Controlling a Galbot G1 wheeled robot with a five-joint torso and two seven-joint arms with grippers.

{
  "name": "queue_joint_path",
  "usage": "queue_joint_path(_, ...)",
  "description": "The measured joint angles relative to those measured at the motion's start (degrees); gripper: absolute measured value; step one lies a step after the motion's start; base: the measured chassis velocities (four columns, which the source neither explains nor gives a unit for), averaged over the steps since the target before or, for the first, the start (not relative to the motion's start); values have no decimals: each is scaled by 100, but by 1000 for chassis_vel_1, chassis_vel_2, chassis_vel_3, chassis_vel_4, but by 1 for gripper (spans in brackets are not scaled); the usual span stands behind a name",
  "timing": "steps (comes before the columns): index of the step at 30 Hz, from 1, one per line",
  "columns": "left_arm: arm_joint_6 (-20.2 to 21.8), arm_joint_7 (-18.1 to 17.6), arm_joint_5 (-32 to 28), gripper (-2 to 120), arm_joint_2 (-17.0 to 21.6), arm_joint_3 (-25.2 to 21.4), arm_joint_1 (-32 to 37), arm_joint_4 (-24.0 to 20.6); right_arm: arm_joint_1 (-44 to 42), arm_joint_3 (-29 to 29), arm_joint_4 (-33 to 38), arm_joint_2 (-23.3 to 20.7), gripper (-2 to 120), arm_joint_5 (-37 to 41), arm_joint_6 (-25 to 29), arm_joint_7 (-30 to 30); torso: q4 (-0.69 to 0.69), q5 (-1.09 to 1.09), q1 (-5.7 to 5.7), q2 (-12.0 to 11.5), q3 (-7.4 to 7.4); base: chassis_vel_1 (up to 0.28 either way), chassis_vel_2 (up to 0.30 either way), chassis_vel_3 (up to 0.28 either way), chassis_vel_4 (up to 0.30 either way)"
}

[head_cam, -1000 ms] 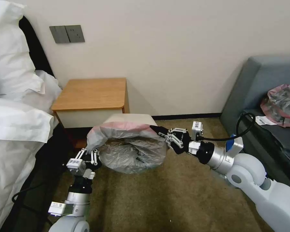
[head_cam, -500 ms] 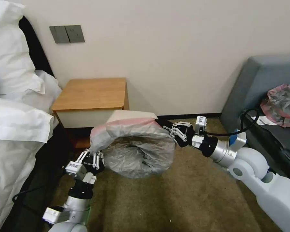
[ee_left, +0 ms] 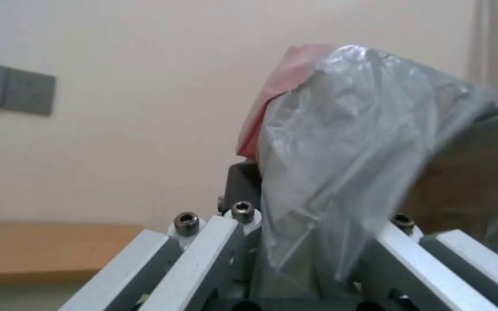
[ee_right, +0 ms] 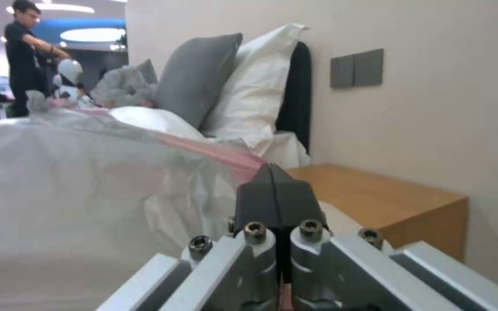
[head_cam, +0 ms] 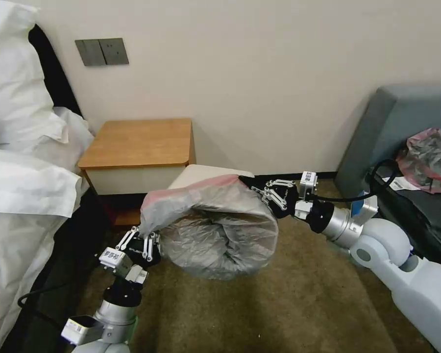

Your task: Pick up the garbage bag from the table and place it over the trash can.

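Both arms have carried the garbage bag (head_cam: 215, 230) rightward and slightly up over the last second; its pink rim still covers only part of the trash can (head_cam: 201, 172), which stands just off the table (head_cam: 137, 142) front-right corner. Left gripper (head_cam: 143, 234) and right gripper (head_cam: 256, 187) each pinch the rim tight. Mouth stretched, not yet seated

the trash can (head_cam: 201, 172) is mostly hidden by the garbage bag (head_cam: 220, 230); its white outside still shows in part.
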Motion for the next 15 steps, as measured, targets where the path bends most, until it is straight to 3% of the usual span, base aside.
queue_joint_path(11, -5, 158, -63, 7, 6, -1, -26, 16, 111, -48, -171, 46, 0, -107, 60, 3, 0, 0, 0, 0, 0, 0, 0, 0, 0)
queue_joint_path(15, 133, -157, 203, 7, -12, -6, -59, 72, 47, -22, -106, 95, 5, -184, 113, 55, 0, 0, 0, 0, 0, 0, 0, 0, 0)
